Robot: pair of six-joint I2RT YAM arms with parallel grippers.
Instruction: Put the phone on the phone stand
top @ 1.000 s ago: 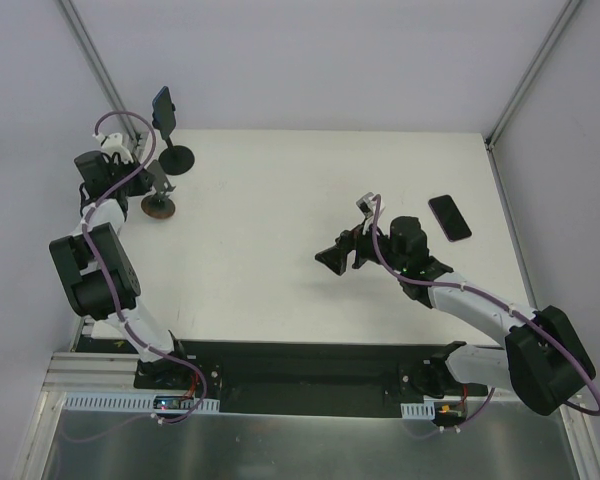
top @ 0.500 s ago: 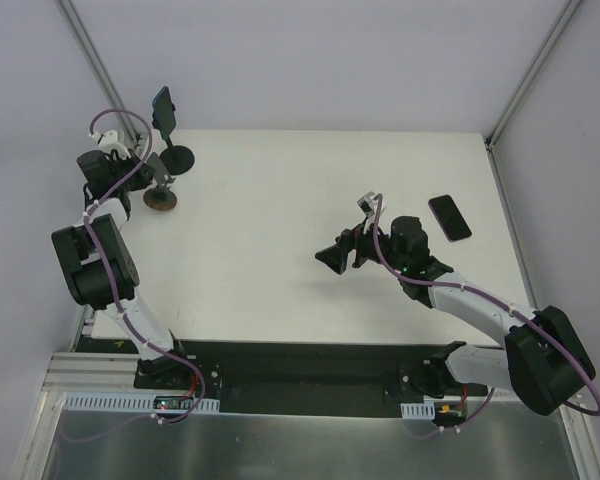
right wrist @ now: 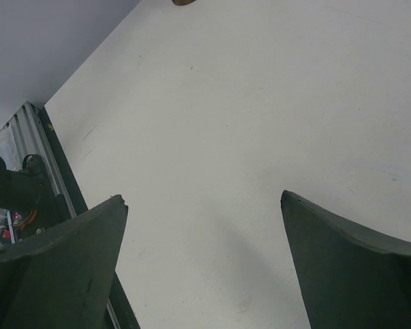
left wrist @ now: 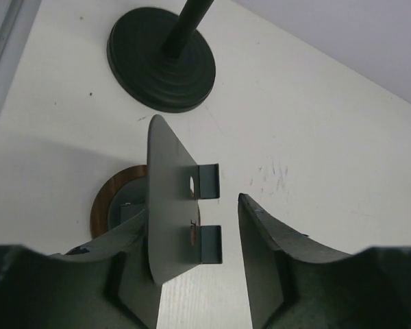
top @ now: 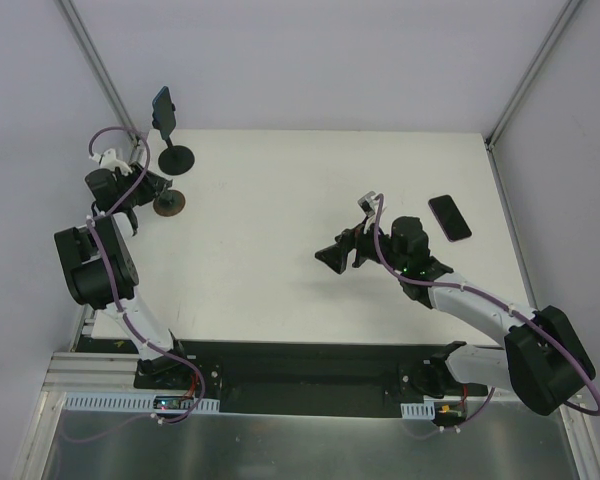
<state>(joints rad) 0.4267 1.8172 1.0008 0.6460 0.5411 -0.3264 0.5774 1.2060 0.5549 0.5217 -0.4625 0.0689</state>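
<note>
The left gripper [left wrist: 194, 214] has its fingers [left wrist: 267, 250] spread around the grey plate [left wrist: 168, 205] of the brown-based stand [top: 167, 203]; contact cannot be confirmed. The right gripper [right wrist: 204, 199] is spread wide above bare worktop [top: 280, 230], holding nothing. The left wrist sits lower in the frame than 1.0 s ago. Only the top view shows the phone [top: 162, 107], mounted on the phone stand [top: 177, 158], upper left.

On the white tabletop [top: 280, 200], the black phone stand [top: 177, 158] stands near the eleven o'clock corner, with the phone [top: 163, 108] upright atop its stem. At the stand's seven o'clock sits a brown-based stand [top: 167, 204], the left hand [top: 150, 190] against it. The right hand [top: 332, 258] hovers mid-tabletop, and a second phone [top: 449, 217] lies flat at its two o'clock.
</note>
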